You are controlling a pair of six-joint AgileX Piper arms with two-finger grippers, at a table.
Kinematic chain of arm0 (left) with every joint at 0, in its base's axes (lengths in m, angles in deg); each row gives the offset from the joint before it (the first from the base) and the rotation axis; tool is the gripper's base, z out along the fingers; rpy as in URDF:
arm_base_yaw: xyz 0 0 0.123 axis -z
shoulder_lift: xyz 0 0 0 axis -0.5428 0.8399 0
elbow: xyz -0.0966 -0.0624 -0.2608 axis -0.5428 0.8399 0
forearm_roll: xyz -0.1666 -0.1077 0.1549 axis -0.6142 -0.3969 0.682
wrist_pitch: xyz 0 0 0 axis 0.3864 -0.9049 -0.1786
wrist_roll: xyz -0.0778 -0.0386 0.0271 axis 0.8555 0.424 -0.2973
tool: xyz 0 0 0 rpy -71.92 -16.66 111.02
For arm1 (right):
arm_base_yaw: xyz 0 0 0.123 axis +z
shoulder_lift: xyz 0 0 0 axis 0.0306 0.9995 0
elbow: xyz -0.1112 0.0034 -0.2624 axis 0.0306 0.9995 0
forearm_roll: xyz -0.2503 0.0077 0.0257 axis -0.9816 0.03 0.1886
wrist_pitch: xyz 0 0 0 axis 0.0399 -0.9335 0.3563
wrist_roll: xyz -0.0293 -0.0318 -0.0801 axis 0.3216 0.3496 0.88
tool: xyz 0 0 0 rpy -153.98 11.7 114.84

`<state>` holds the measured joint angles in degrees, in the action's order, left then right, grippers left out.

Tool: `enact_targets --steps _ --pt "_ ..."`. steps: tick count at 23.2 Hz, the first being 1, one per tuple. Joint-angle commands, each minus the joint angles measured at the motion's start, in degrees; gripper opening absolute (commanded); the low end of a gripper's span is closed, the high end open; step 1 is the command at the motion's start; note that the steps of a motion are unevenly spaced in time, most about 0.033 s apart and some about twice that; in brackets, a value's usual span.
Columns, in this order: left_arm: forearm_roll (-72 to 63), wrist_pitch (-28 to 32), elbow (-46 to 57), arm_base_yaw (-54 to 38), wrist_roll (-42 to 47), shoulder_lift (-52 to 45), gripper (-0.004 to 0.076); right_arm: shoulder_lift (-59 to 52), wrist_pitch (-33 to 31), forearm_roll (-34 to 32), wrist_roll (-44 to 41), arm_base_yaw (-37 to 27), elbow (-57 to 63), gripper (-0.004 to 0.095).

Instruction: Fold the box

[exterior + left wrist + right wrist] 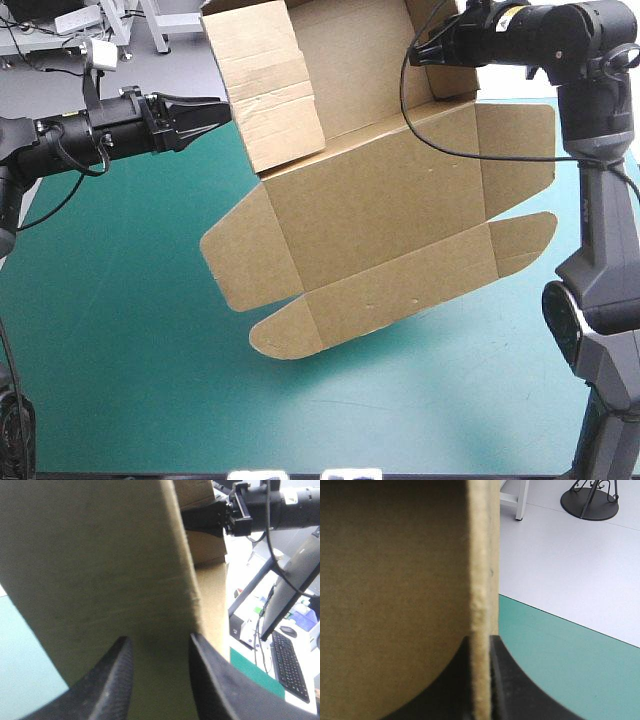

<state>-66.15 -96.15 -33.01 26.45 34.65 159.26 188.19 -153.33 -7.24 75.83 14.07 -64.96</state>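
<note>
Box (pixel 380 205): we log one cut sheet of brown board, flaps spread, held tilted above the teal-green tabletop (pixel 120 340) across the centre and upper centre of the high frame, with one panel at the sheet's upper left folded up from the rest. Right jaws, entering at the upper right of that frame, we list as clenched on the board's upper part, the sheet pinched edge-on between them in the right wrist view. Left jaws, at the upper left, we list as released, standing apart at the folded panel, whose brown face fills the gap ahead of them.
</note>
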Motion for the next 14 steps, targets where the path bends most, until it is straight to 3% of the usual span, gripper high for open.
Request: enact_targets --steps 1,7,14 --pt "-6.5 -0.4 -1.9 0.4 0.7 -2.2 0.0272 -2.3 0.8 0.7 -0.6 -0.1 -1.3 -0.0019" --pt "-6.5 0.0 -1.9 0.4 0.7 -2.2 0.0272 -1.5 0.8 2.7 -0.6 -0.1 -1.2 -0.0019" --pt "-3.4 8.7 -1.9 0.4 0.7 -2.2 0.0272 0.5 0.6 8.5 -1.7 0.6 -1.2 -0.0017"
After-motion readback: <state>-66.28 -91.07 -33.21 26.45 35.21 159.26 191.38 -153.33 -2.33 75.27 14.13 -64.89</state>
